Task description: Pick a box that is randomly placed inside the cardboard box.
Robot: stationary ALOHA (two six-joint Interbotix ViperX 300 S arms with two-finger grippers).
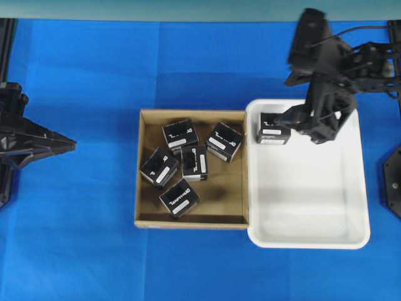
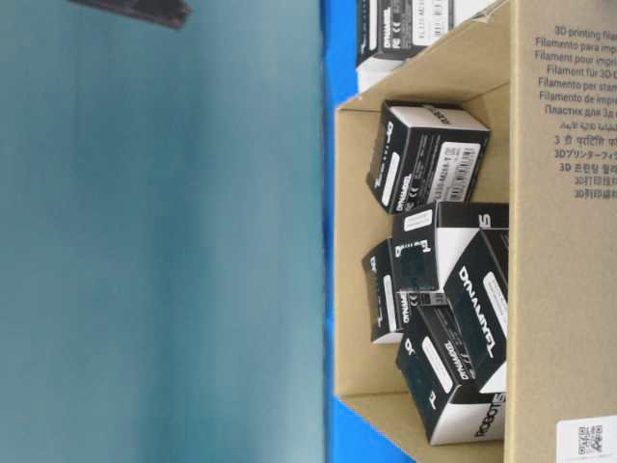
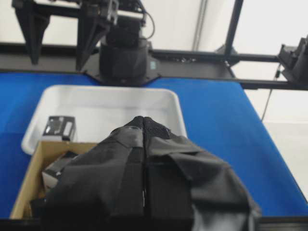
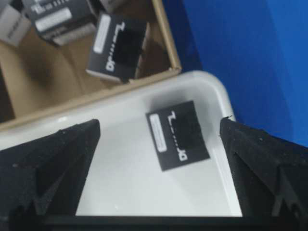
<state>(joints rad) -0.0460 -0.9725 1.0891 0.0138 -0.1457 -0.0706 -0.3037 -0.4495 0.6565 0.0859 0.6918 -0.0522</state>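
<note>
The brown cardboard box (image 1: 191, 113) sits mid-table and holds several black boxes with white labels, such as one box (image 1: 180, 135) at its back and another (image 1: 179, 197) near its front wall. One more black box (image 1: 273, 128) lies in the back left corner of the white tray (image 1: 351, 241). My right gripper (image 1: 307, 125) hovers over that corner, open and empty. In the right wrist view that box (image 4: 178, 134) lies on the tray floor between the spread fingers (image 4: 67, 159). My left gripper (image 1: 69, 145) is shut and empty at the far left, away from the cardboard box.
The white tray (image 3: 110, 103) stands right against the cardboard box's right wall (image 4: 166, 33). Blue cloth (image 1: 81, 238) covers the table around both. Black frame posts and the right arm's base (image 3: 122, 53) stand at the table's edges.
</note>
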